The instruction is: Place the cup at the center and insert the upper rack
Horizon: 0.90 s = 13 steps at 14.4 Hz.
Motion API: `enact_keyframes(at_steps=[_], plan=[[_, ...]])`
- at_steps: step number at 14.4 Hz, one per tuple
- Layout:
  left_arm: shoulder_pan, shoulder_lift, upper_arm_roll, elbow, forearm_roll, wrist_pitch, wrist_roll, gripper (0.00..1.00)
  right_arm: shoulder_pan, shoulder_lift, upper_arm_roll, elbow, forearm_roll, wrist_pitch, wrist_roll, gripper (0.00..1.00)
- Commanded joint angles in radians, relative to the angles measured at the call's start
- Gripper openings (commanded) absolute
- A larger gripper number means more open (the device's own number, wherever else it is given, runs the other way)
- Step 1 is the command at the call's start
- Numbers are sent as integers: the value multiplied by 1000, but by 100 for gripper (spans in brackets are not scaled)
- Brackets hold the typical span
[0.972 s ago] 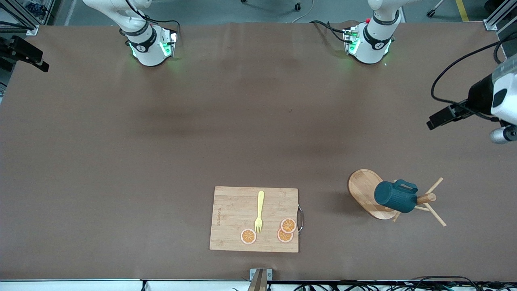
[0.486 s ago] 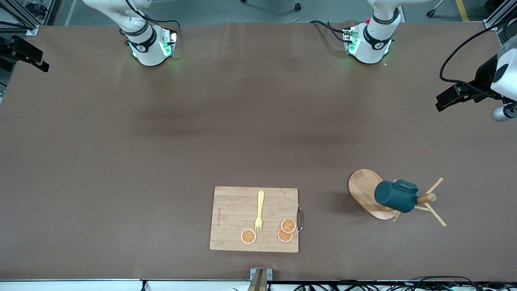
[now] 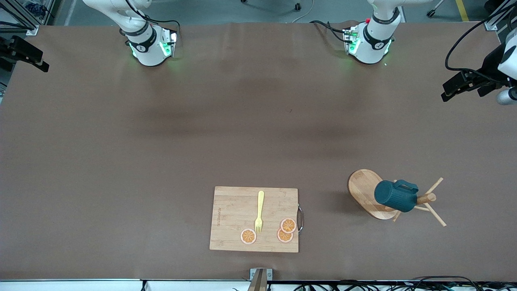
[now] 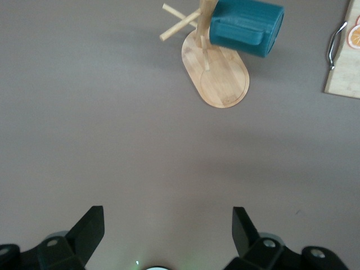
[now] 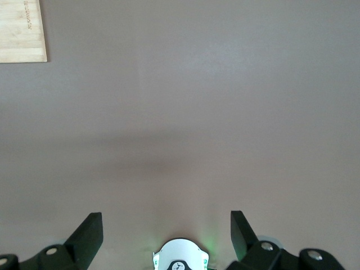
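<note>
The cup (image 3: 395,197) hangs on the upper rack (image 3: 366,194), a wooden mug tree with an oval base, which stands on the brown desk (image 3: 161,153) toward the left arm's end and close to the front camera's edge. The cup is dark teal, tipped on its side against the post, with its handle turned up and its mouth facing away from the oval base; thin pegs stick out past it.

Beside the rack, toward the middle of the desk, lies a bamboo cutting board (image 3: 234,210) with a metal handle on the side facing the rack. On the board rest a yellow fork (image 3: 259,212) and three orange slices (image 3: 285,230), the fork's tines pointing toward the front camera.

The left gripper (image 4: 169,233) is up in the air over bare desk at the left arm's end, its fingers spread wide and holding nothing. The right gripper (image 5: 167,230) hangs over bare desk above its own arm's base, fingers likewise spread and empty.
</note>
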Motion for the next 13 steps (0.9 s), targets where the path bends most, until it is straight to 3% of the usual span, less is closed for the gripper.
enact_keyframes(at_steps=[1, 8, 13], plan=[[4, -21, -16, -6, -10, -52, 38, 100, -2, -17, 3, -18, -3, 4, 3, 100], [9, -41, -99, -5, -7, -81, 92, 100, -2, -17, 3, -19, -17, 7, -4, 100], [14, -44, -101, 7, -16, -81, 92, 100, -1, -17, 5, -18, -28, 9, -4, 100]])
